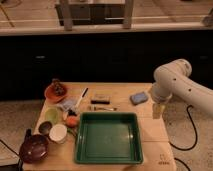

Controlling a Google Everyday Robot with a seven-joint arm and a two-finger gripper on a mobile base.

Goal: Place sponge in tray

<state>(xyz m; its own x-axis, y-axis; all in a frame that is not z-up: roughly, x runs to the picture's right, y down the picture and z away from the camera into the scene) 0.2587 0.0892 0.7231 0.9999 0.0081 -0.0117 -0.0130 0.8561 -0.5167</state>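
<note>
Pincer, jaws apart, shown beside small blue-grey rectangular sponge; large dark-green plastic tray placed on wooden desk

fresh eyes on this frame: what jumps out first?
The big dark-green tray, empty at the front centre of the table, dominates. Next, the white arm on the right, its gripper open at the table's right edge, close to the blue-grey sponge at back right. Bowls crowd the left side.
</note>
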